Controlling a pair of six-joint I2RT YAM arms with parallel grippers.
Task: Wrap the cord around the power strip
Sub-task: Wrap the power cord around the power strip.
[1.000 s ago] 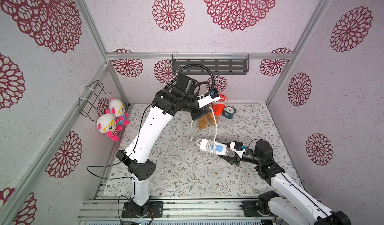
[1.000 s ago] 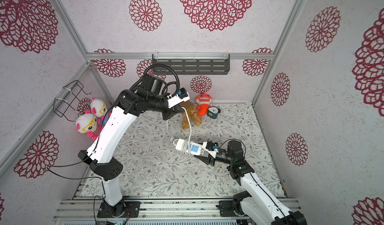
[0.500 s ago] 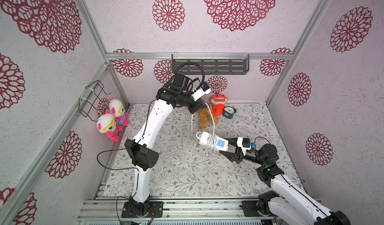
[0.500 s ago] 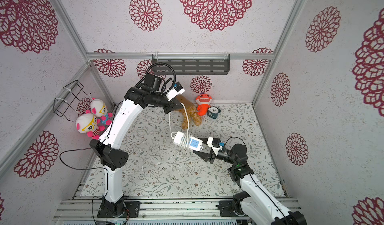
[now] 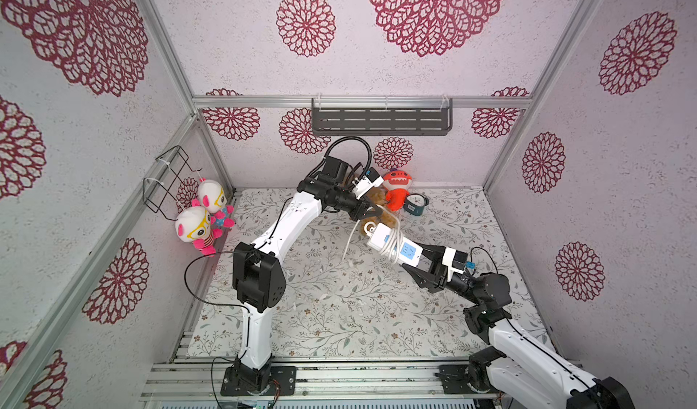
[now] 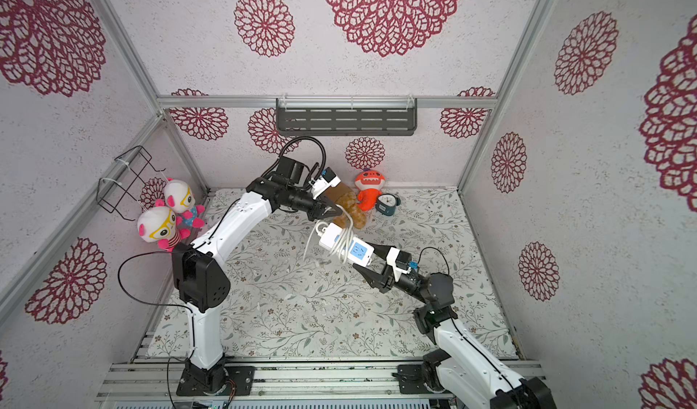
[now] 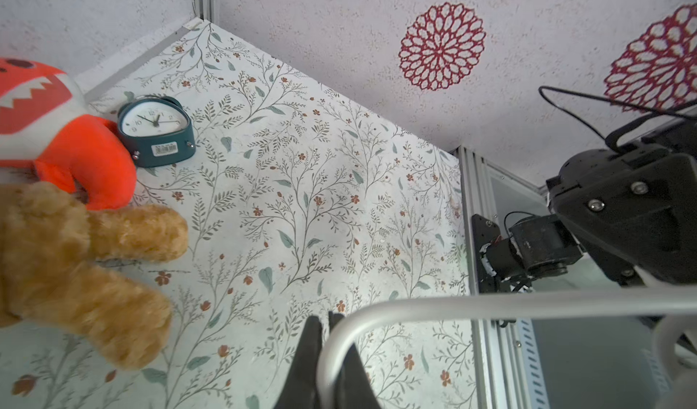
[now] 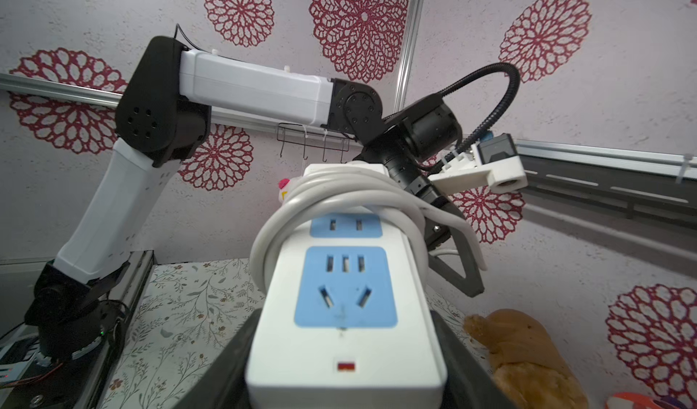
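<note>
R gripper clamped on near end of power strip. Strip is off the floor mat, tilted, socket face up, approx mid-back of cell. In R wrist view only the inner edges of its fingers show either side of the strip; rest cut off by frame edge.

Cord wound crosswise round the strip's middle/far half. Turns are stacked and overlapping, so can't count them reliably. In R wrist view the strip's far end shows above the coils, which sit just beyond the small 2-slot panel.

One strand runs from the coil to L gripper, pinched together on it just beyond the strip's far end. L wrist view: cord passes between the black fingers, bends, then exits frame; only the finger tips are in shot.

A loose strand hangs from L gripper toward the mat. Can't make out the plug; white flecks on the mat near the strand's low point muddy it.

Teddy partly hidden behind L gripper and strip in both top views, cut off in L wrist view. Shark plush touches clock, both by back wall.
</note>
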